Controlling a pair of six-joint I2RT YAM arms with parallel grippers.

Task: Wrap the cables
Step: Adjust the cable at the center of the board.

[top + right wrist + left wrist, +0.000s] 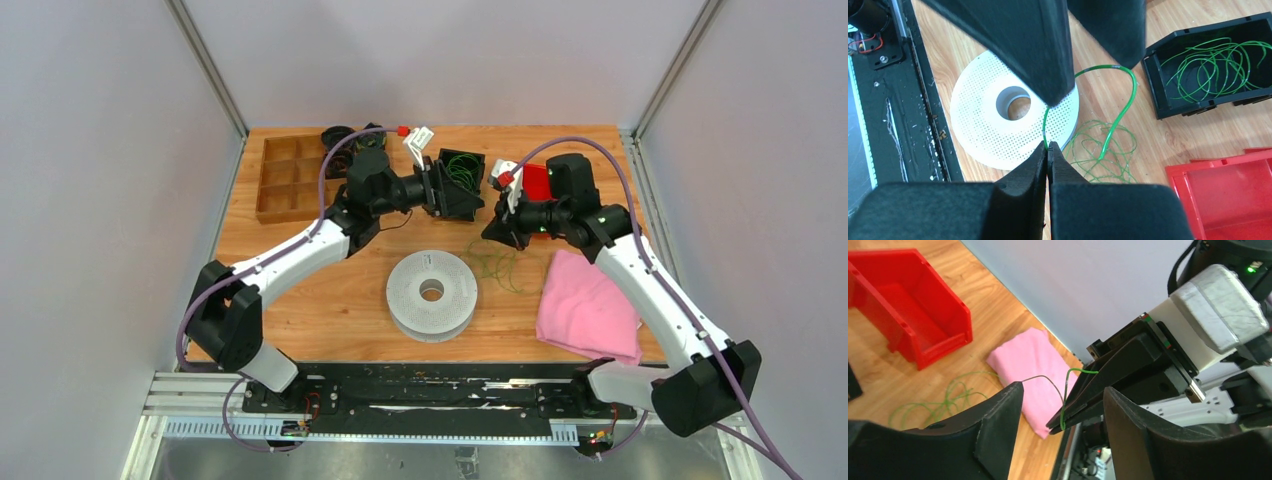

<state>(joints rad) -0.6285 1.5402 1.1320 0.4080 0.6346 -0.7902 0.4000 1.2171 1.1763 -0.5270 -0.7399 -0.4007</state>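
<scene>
My right gripper is shut on the end of a thin green cable, which arcs up and drops to a tangle of green cable loops on the wood beside the grey spool. In the left wrist view my left gripper stands open, its two fingers either side of the right gripper's tips, where the green cable is pinched. From above, the left gripper and right gripper meet behind the spool.
A black bin holding more green cables stands behind the left gripper. A red bin is at the back right, a folded pink cloth at the right and a wooden compartment tray at the back left.
</scene>
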